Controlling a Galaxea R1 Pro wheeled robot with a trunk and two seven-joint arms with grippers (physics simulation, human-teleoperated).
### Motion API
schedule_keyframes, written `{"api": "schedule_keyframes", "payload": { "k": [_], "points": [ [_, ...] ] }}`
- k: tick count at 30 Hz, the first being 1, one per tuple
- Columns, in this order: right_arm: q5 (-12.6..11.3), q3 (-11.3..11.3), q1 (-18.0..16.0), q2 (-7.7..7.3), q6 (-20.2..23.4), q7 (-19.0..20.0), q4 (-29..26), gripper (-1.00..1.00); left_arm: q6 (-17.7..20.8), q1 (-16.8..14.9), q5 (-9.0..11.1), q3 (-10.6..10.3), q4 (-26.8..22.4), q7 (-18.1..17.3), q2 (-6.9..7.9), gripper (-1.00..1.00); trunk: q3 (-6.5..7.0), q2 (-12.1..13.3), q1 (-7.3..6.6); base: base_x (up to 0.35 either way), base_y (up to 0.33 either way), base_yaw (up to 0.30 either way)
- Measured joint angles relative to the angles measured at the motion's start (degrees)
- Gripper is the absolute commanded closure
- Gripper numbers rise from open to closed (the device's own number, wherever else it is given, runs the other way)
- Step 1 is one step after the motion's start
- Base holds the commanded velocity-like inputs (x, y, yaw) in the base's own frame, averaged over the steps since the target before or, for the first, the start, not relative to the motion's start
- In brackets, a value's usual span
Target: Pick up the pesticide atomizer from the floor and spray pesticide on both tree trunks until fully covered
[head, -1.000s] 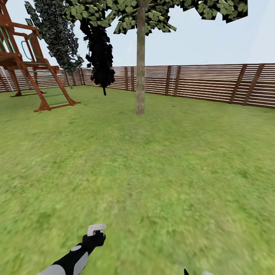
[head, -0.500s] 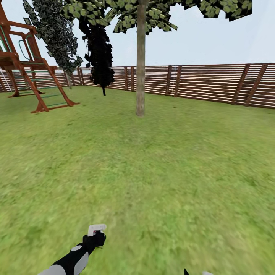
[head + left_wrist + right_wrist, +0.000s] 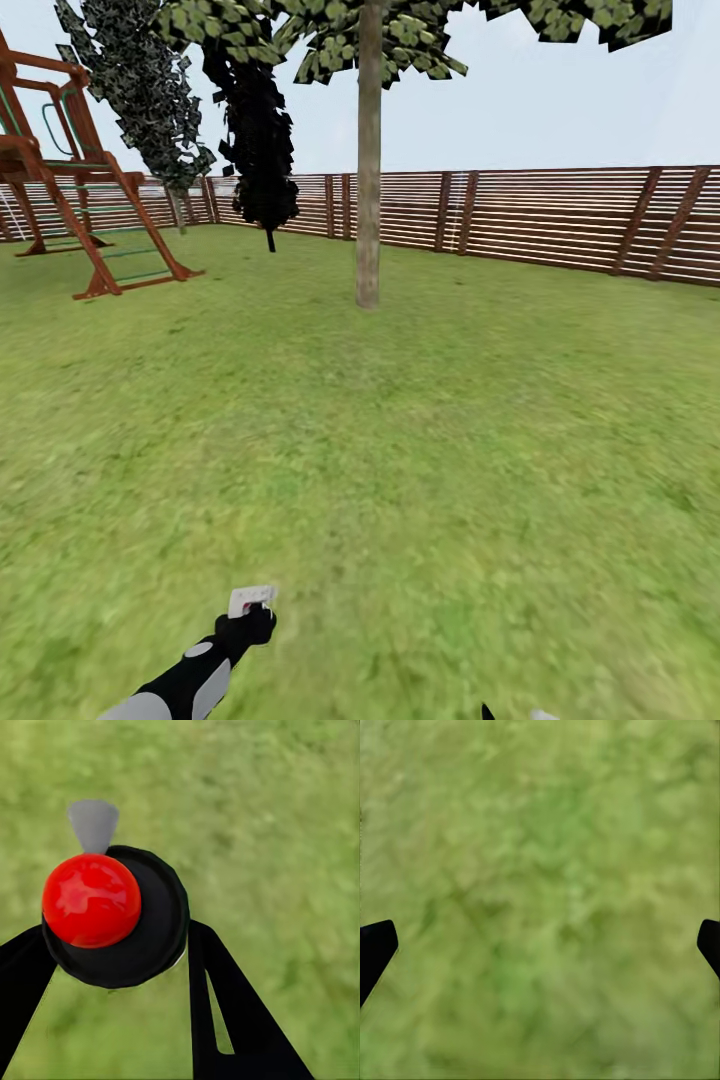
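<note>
My left gripper (image 3: 112,954) is shut on the pesticide atomizer (image 3: 124,926), a round black body with a red knob and a grey nozzle, held over grass. In the head view the left gripper (image 3: 250,625) hangs low over the lawn, with the atomizer's white part (image 3: 252,599) at its tip. One tree (image 3: 400,35) with a thick mottled trunk (image 3: 368,170) stands straight ahead, several metres off. My right gripper (image 3: 540,945) is open over bare grass, its fingertips (image 3: 375,945) far apart.
A brown slat fence (image 3: 560,215) closes the lawn behind the tree. A red-brown wooden play frame (image 3: 70,180) stands at the far left. Two dark-leaved thin-trunked trees (image 3: 262,130) grow by the fence. Open grass (image 3: 420,450) lies between me and the trunk.
The whole head view has shifted a little: the play frame slid left and the tree base sits slightly lower. Both arms hold the same pose.
</note>
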Motion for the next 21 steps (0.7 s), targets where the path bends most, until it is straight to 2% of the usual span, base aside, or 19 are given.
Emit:
{"api": "schedule_keyframes", "payload": {
  "k": [21],
  "points": [
    [0.0,0.0,0.0,0.00,0.0,0.0,0.0,-1.00,0.0,0.0,0.1,0.0,0.0,-0.1,0.03,1.00,0.00,0.0,0.00,0.337,0.000,0.000]
  ]
}}
